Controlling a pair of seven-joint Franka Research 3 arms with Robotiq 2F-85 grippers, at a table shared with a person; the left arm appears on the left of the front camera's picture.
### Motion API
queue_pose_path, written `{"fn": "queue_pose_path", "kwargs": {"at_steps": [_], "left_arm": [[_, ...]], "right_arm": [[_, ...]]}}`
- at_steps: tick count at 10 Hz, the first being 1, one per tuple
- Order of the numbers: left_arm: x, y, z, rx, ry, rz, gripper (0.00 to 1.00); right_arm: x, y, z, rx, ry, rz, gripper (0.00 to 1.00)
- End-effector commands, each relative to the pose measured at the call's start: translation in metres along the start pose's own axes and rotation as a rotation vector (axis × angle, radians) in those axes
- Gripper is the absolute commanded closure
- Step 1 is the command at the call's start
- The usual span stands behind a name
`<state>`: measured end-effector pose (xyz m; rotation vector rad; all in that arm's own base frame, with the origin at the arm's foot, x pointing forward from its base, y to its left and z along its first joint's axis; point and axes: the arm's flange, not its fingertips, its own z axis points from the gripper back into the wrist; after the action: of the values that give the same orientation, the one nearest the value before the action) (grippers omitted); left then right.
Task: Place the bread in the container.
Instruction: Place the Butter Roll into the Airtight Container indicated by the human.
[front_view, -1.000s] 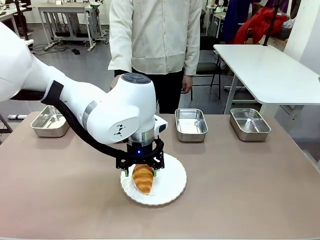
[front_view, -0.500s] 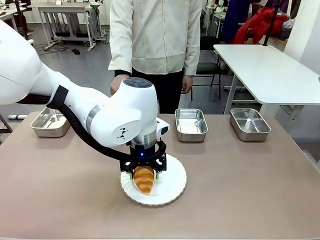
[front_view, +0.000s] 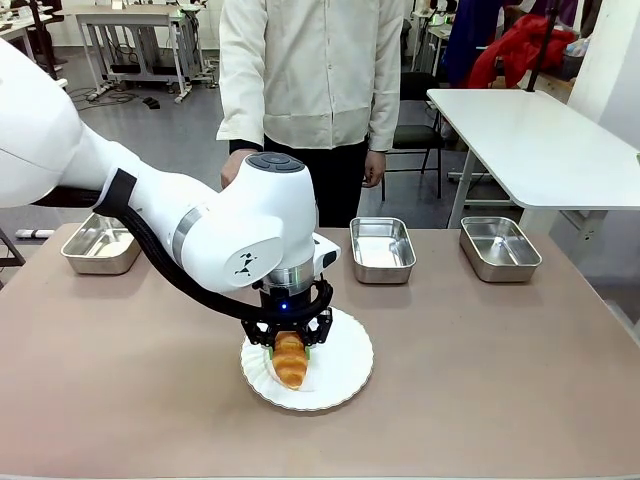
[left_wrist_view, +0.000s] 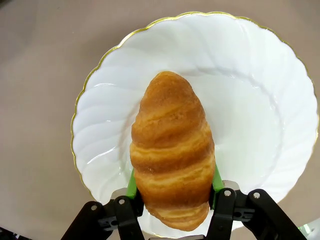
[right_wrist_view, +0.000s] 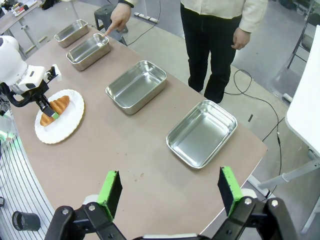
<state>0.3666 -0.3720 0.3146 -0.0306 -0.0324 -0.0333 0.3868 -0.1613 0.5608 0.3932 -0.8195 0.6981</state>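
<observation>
While lying on the white plate (left_wrist_view: 260, 90), bread (left_wrist_view: 172, 150) clamped between left fingers (left_wrist_view: 131, 186), right fingers (right_wrist_view: 110, 192) spread apart.

golden-brown bread (left_wrist_view: 172, 155), gold-rimmed white plate (left_wrist_view: 250, 75)

My left arm (front_view: 150, 215) was glossy white with rounded joints, a dark grey round cap on top of the wrist and a small black logo on its side. A thick black cable ran along it in a loop. A blue light glowed above my left gripper (front_view: 290, 347), which was black, with silver screws and green pads (left_wrist_view: 131, 184). My right gripper (right_wrist_view: 171, 192) had the same black linkage fingers, silver screws and bright green pads (right_wrist_view: 109, 192).
</observation>
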Motion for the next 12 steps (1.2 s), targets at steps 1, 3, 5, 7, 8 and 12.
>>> {"fn": "queue_pose_path", "kwargs": {"at_steps": [1,3,5,7,8,12], "left_arm": [[0.000,0.000,-0.001,0.001,-0.002,0.007,0.42],[0.000,0.000,-0.001,0.001,-0.002,0.007,0.42],[0.000,0.000,0.000,0.000,0.000,0.000,0.42],[0.011,0.005,0.033,-0.001,-0.057,-0.010,0.42],[0.018,0.009,0.054,-0.020,-0.066,-0.023,0.42],[0.066,0.042,0.130,-0.039,-0.148,-0.017,0.42]], "right_arm": [[0.001,-0.002,0.000,0.007,-0.024,0.021,0.00],[0.001,-0.002,0.000,0.007,-0.024,0.021,0.00],[0.001,-0.002,0.000,0.007,-0.024,0.021,0.00],[0.001,-0.002,0.000,0.007,-0.024,0.021,0.00],[0.001,-0.002,0.000,0.007,-0.024,0.021,0.00],[0.001,-0.002,0.000,0.007,-0.024,0.021,0.00]]}}
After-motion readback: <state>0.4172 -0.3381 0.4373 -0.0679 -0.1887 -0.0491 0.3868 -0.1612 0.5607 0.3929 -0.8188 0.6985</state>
